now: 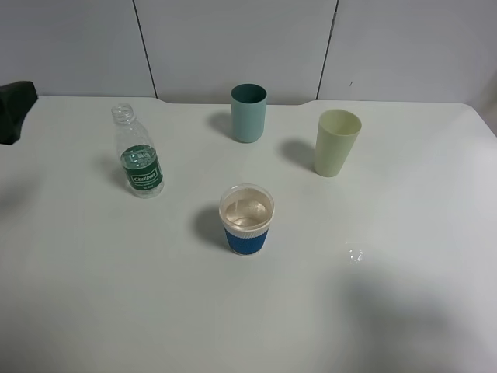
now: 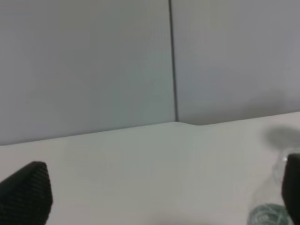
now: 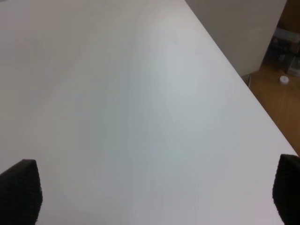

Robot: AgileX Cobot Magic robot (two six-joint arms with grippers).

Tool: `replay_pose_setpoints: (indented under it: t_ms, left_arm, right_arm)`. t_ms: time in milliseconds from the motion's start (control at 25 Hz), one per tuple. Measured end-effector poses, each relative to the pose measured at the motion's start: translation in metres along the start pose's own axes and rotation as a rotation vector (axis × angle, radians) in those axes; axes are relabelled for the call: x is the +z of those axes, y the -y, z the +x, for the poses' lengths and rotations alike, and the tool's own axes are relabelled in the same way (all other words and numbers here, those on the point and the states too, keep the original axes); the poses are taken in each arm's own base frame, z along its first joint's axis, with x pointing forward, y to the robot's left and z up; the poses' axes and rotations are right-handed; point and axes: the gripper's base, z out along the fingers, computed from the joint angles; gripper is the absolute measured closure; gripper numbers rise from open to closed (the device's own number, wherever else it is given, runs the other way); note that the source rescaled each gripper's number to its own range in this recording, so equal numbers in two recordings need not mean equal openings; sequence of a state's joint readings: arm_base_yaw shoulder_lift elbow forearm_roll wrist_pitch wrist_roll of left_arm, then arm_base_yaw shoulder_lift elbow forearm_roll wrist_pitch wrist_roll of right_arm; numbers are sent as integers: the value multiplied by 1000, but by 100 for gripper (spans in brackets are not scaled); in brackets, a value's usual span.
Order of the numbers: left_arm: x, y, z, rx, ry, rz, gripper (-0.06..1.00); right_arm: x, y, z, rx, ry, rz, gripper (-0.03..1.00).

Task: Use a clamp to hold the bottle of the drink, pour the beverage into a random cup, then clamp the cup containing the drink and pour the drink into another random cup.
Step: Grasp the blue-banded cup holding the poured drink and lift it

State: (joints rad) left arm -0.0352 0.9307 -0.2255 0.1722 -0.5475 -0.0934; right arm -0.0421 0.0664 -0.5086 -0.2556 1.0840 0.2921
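The left claw (image 2: 159, 194) hangs with its two dark fingers (image 2: 26, 194) spread wide apart and nothing between them but white counter (image 2: 140, 159), facing the grey wall (image 2: 84, 61). The bottle (image 2: 268, 213) stands just beside one of those fingers, partly hidden behind its tip, not touched as far as the blurred left wrist view shows. From the high camera the bottle (image 1: 140, 159) is upright and uncapped, a little way in from a dark shape (image 1: 15, 109) at the counter's edge, which may be part of the left arm. Farther from the left claw, beyond the bottle, the blue-sleeved cup (image 1: 247, 220) stands upright with clear liquid (image 1: 247, 210) in it. The teal cup (image 1: 248, 113) and the pale yellow-green cup (image 1: 338, 142) stand farther off again, toward the wall, each apart from the other. A small wet drop (image 1: 356, 254) lies on the counter (image 1: 404, 194) beside the blue-sleeved cup, away from the bottle. The right claw (image 3: 153, 192) is likewise spread wide and holds nothing; its fingers (image 3: 18, 192) frame a stretch of counter (image 3: 122, 93) near its edge, with wooden floor (image 3: 276, 89) beyond. It does not show in the high view.
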Motion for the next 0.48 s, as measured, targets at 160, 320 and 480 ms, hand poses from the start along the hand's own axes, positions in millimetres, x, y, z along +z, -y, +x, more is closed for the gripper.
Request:
replay_pose_setpoints:
  t_ms: [160, 320, 480]
  left_arm:
    - [-12, -4, -26, 4, -9, -37, -6]
    - [-33, -8, -56, -29, -36, -81, -6]
    - [-52, -8, -73, -41, -44, -99, -6]
  right_arm:
    - [0, 0, 0, 0, 0, 0, 2]
    - [0, 0, 0, 0, 0, 0, 2]
    - [0, 0, 0, 0, 0, 0, 2]
